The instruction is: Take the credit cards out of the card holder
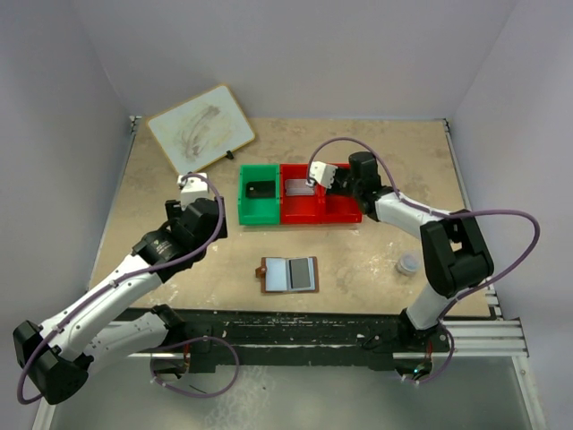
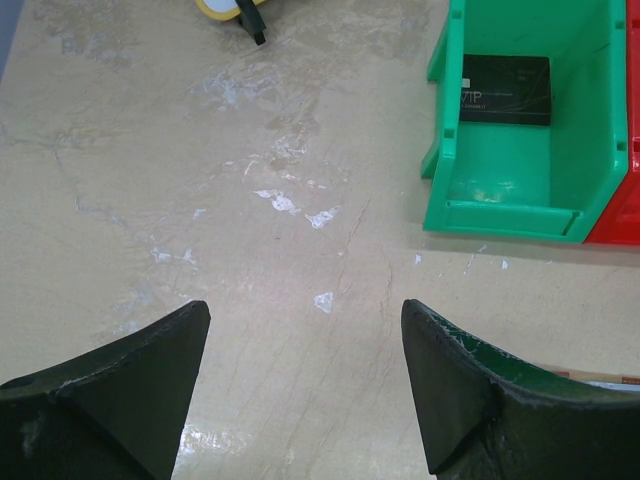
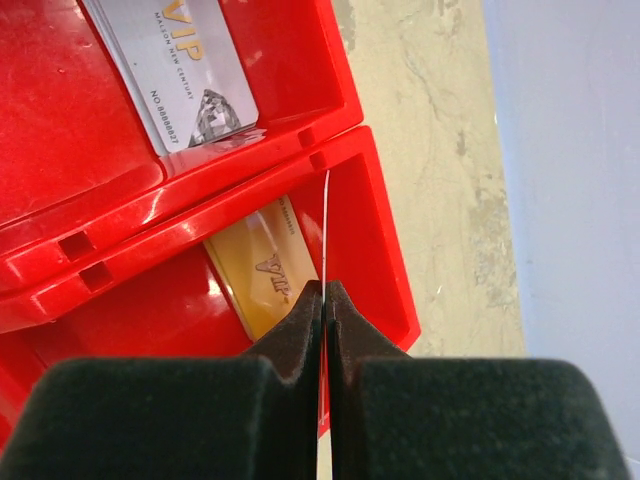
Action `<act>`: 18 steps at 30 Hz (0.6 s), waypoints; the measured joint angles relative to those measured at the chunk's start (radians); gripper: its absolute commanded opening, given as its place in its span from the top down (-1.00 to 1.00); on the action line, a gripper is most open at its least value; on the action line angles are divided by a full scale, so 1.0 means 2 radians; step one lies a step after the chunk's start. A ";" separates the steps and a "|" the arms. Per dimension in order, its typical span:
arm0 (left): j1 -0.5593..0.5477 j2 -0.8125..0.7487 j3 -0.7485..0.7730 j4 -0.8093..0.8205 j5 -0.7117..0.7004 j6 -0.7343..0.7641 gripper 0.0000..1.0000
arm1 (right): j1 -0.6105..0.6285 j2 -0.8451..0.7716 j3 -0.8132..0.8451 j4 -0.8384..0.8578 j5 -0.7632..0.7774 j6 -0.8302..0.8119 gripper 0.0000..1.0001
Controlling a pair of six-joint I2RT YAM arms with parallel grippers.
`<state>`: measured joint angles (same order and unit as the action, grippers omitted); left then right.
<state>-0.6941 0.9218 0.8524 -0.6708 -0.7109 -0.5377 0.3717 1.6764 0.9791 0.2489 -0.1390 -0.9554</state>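
**A:** What takes up the most room?

**B:** The tan surface (image 1: pixel 385 148), scuffed white in patches. A pale board (image 1: pixel 200 128) leans tilted at its far left corner.

**A:** And the bins?

**B:** A green bin (image 1: pixel 243 204) sits mid-surface, touching the red bins (image 1: pixel 345 215) on its right. The left end effector (image 2: pixel 305 320) hovers over bare surface just left of the green one, jaws spread wide and holding nothing.

**A:** The right one?

**B:** The right end effector (image 3: pixel 324 290) is over the red bins, pinched tight on a thin card (image 3: pixel 325 220) seen edge-on.

**A:** Where's the card holder?

**B:** The card holder (image 1: pixel 289 274) lies open flat at the near middle, blue-grey panels up, well apart from both arms and on the near side of the bins.

**A:** Any smaller bits?

**B:** A black card (image 2: pixel 505 88) lies in the green bin. A silver card (image 3: pixel 180 70) and a gold card (image 3: pixel 262 270) lie in separate red compartments. A little round white object (image 1: pixel 407 263) sits near the right edge.
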 measured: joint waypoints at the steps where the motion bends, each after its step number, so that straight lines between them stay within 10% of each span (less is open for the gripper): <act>1: 0.000 0.001 0.000 0.000 0.000 0.000 -0.51 | -0.001 0.000 0.003 -0.002 -0.003 -0.002 1.00; 18: 0.000 -0.007 0.000 -0.002 -0.009 0.000 -0.58 | -0.027 0.042 0.019 -0.009 -0.031 -0.014 0.99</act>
<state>-0.6937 0.9085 0.8524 -0.6743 -0.7284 -0.5381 0.3176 1.7607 1.0168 0.2302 -0.2020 -0.9844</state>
